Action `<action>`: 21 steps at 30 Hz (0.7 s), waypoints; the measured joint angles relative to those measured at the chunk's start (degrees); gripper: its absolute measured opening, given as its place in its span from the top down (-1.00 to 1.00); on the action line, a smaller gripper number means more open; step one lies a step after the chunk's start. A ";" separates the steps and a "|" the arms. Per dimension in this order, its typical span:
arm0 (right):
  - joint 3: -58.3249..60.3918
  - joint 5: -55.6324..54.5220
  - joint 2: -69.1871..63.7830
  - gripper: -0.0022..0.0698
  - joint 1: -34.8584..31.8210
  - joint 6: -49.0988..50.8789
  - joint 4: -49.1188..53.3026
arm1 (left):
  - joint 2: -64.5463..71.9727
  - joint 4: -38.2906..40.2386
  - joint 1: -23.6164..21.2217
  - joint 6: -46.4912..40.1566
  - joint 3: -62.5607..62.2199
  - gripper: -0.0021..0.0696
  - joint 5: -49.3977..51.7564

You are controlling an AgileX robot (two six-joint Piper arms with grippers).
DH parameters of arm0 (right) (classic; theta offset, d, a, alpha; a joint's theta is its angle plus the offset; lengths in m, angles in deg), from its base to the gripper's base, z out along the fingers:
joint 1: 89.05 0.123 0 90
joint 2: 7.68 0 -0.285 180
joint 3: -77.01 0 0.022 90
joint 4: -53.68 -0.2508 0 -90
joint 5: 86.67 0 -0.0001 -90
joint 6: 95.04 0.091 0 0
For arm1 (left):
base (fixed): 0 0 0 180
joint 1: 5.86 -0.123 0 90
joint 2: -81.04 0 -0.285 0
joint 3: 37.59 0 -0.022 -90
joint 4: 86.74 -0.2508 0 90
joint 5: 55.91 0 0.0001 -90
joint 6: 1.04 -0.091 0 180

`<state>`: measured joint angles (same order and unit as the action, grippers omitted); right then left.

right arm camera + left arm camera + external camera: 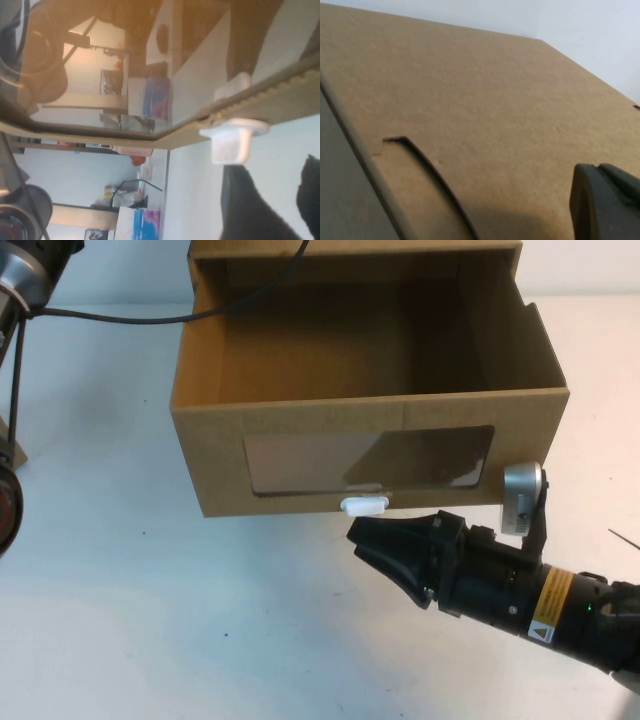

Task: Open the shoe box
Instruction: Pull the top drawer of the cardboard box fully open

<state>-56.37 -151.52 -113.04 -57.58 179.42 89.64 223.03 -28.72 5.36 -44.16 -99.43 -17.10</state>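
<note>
From my seat, the shoe box (210, 460) sits on the far middle of the white worktop (180, 620) with its top open and the brown inside showing. Its long near wall faces me, with a clear window (370, 460) set into it. A small white tab (364, 505) sticks out from the bottom edge of that wall, just below the window's middle. Bare worktop runs along the whole near side of the box and out to its left, while a black cable (120, 316) crosses the far left and goes over the box's far rim. The right tool (358, 532) comes in from the near right, low over the worktop, pointing at the tab and just short of it. In the right wrist view its dark fingers (250, 200) stand apart with a gap between them, holding nothing, and the tab is beyond the tips, untouched. The left tool (602, 200) is close against a plain piece of cardboard separate from the box that has a curved slit cut in it. I cannot tell whether that tool is open or closed.
</note>
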 joint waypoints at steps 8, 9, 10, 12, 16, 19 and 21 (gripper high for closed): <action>-0.16 -0.11 0.00 0.33 0.00 0.73 4.92 | 0.00 0.00 0.00 0.00 0.00 0.97 0.00; -0.16 -0.20 0.00 0.37 0.00 0.90 6.18 | 0.00 0.00 0.00 0.00 0.00 0.97 0.00; -0.16 -0.20 0.00 0.42 0.00 1.30 7.88 | 0.00 0.00 0.00 0.00 0.00 0.97 0.00; -0.16 -0.23 0.00 0.56 0.00 1.93 10.80 | 0.00 0.00 0.00 0.00 0.00 0.97 0.00; -0.16 -0.33 0.38 0.88 0.00 2.18 14.22 | 0.00 0.00 0.00 0.00 0.00 0.97 0.00; -0.16 -0.47 1.10 0.96 0.00 2.83 14.43 | 0.00 0.13 0.00 0.00 0.00 0.97 0.00; -0.16 -0.47 1.31 0.97 0.00 7.39 14.67 | 0.00 0.39 0.00 0.00 0.00 0.97 0.00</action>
<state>-56.54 -151.99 -111.73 -57.58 186.81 104.31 223.03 -28.32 5.36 -44.16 -99.43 -17.10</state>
